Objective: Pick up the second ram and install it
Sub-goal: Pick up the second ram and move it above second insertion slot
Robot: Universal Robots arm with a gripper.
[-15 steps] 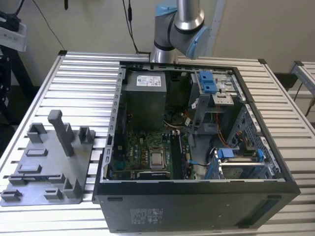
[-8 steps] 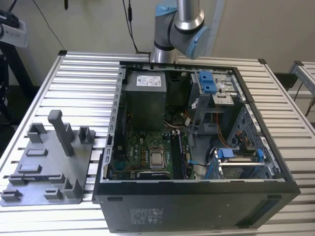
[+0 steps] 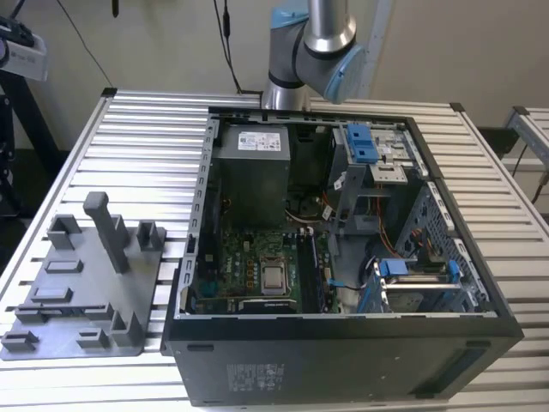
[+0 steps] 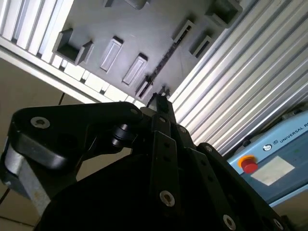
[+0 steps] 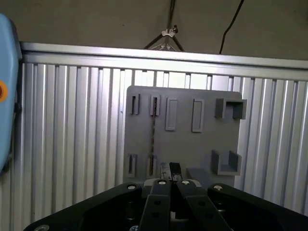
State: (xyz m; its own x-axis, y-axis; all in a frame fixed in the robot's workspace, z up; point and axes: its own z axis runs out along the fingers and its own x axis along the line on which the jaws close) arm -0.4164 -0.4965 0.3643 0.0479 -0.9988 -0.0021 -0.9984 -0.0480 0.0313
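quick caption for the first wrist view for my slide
Gripper pointed at the grey fixture tray on the slatted table, second ram edge-on between two slots.

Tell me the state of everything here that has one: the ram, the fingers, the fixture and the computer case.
second ram: standing on edge in the gray fixture, not gripped.
gripper: above the fixture, fingers shut, holding nothing.
gray fixture: lying flat on the slatted table.
computer case: on its side, side panel off, inside exposed.
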